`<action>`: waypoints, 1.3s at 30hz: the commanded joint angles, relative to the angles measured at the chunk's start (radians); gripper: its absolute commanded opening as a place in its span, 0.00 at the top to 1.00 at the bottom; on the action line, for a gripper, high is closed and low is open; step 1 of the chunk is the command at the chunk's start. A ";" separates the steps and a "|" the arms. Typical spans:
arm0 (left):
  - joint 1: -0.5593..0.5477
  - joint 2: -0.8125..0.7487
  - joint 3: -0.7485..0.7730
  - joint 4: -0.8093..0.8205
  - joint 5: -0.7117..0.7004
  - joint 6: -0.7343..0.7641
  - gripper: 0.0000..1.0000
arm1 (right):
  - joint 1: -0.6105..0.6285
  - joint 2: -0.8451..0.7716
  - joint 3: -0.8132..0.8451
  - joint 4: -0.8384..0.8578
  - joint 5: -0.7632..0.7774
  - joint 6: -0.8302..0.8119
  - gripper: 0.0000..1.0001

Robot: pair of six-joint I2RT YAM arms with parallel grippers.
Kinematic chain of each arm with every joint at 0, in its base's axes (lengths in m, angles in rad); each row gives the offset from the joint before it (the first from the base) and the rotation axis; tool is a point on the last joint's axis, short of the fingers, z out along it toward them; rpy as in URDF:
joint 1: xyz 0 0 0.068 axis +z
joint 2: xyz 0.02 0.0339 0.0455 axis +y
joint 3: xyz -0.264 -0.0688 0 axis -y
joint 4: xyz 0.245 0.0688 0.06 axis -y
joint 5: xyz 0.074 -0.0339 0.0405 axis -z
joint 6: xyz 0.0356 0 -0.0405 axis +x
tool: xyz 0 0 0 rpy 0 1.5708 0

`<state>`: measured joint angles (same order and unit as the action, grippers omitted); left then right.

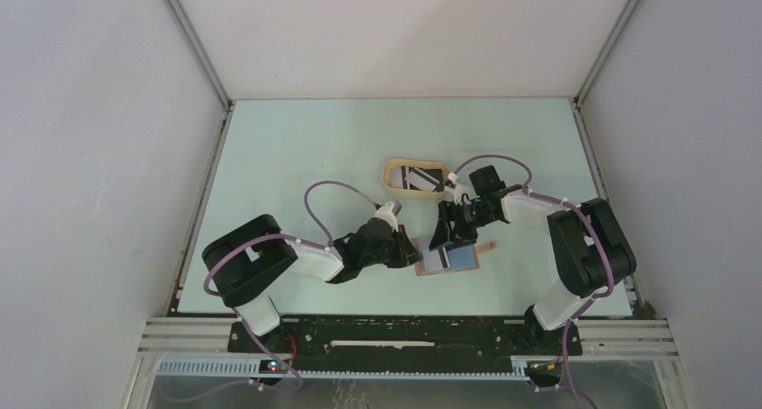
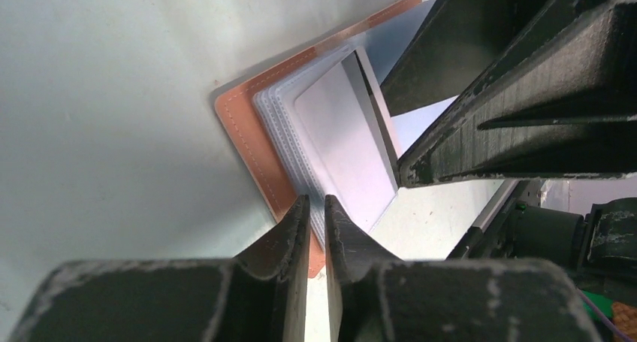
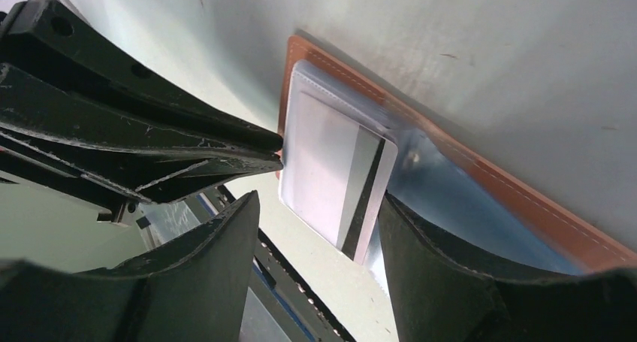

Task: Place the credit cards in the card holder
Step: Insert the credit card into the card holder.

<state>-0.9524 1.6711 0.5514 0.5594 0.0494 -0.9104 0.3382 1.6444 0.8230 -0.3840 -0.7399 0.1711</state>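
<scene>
Right wrist view: a striped credit card [image 3: 334, 173] sits half-tucked in the open card holder [image 3: 518, 195], its long axis running out into the right pincer [image 3: 319, 207]; clamped or not, I cannot tell. Left pincer [image 2: 315, 218] is clenched on the holder's edge.

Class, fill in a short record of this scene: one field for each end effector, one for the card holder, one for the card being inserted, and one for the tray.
card holder: lies open, light blue pockets facing up
left end effector: shut on the card holder's reddish-brown edge
right end effector: open, one finger on either side of the striped card
striped card: partly in a pocket, stripe end sticking out
tray: oval, beige, beyond the card holder
cards: lying in the tray, not yet moved
</scene>
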 commanded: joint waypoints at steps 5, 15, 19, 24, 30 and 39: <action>0.006 0.010 0.022 0.029 0.027 -0.007 0.85 | 0.049 0.014 0.001 0.024 -0.074 0.038 0.36; 0.006 0.003 0.007 0.051 0.021 -0.012 0.85 | 0.083 0.018 0.043 -0.065 0.013 -0.031 0.32; 0.006 0.002 0.007 0.051 0.022 -0.012 0.85 | 0.068 0.008 0.042 -0.085 0.024 -0.050 0.28; 0.006 -0.002 0.005 0.054 0.021 -0.010 0.85 | 0.087 0.036 0.043 -0.098 0.020 -0.058 0.29; 0.006 -0.005 -0.004 0.071 0.019 -0.009 0.85 | 0.117 0.035 0.053 -0.097 -0.047 -0.051 0.31; 0.006 -0.049 -0.051 0.135 0.012 -0.012 0.78 | -0.031 0.029 0.208 -0.383 -0.162 -0.437 0.17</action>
<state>-0.9504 1.6730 0.5274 0.6056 0.0647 -0.9176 0.3752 1.6722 0.9237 -0.5533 -0.7582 0.0124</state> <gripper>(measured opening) 0.203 0.790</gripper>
